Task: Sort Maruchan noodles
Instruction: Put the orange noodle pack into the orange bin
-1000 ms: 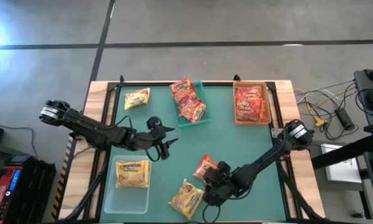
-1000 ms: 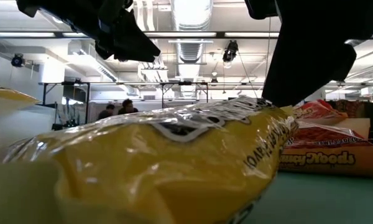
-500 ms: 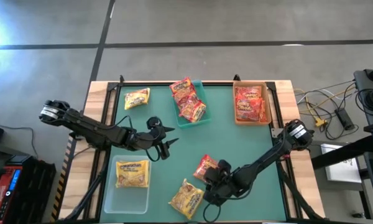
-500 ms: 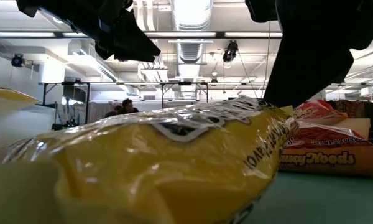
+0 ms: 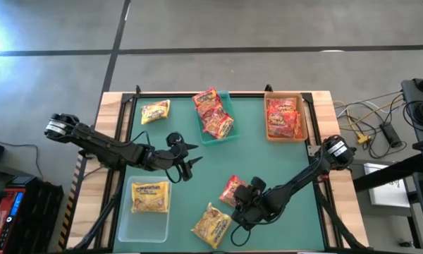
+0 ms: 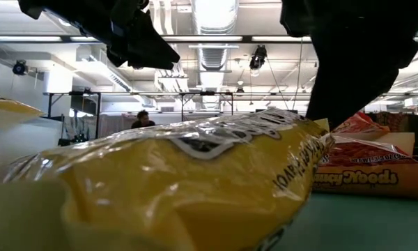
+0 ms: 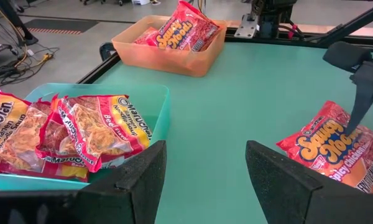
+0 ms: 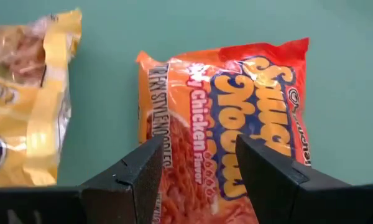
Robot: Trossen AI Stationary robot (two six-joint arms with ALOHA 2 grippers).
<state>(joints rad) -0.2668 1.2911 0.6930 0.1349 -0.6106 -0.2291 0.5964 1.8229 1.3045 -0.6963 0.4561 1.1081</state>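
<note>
A red Maruchan packet [image 5: 233, 188] lies flat on the green mat [image 5: 282, 166], near the front middle. My right gripper [image 8: 199, 168] hangs open over it, fingers slanting down and standing on either side of its printed face [image 8: 236, 124]. A yellow packet [image 5: 211, 226] lies just beside it, toward the near edge. My left gripper [image 5: 188, 159] waits open above the mat's middle left, holding nothing [image 7: 205, 168]. Another yellow packet [image 5: 155, 111] lies at the far left. A third yellow packet [image 5: 149, 197] rests in the clear bin. My right gripper is open over the red packet [image 7: 336, 149], coming from above at a slant. One dark finger [image 7: 359, 87] reaches down to the packet's upper face. Whether it touches the packet, I cannot tell.
A teal bin [image 5: 228, 134] at the far middle holds red packets [image 7: 68, 124]. A tan bin [image 5: 304, 116] at the far right holds more red packets. The clear bin [image 5: 137, 226] stands at the near left. Bare mat lies between the bins and my grippers.
My right gripper has tipped its fingers further downward over the red packet and stayed open. The packets lie where they were.
</note>
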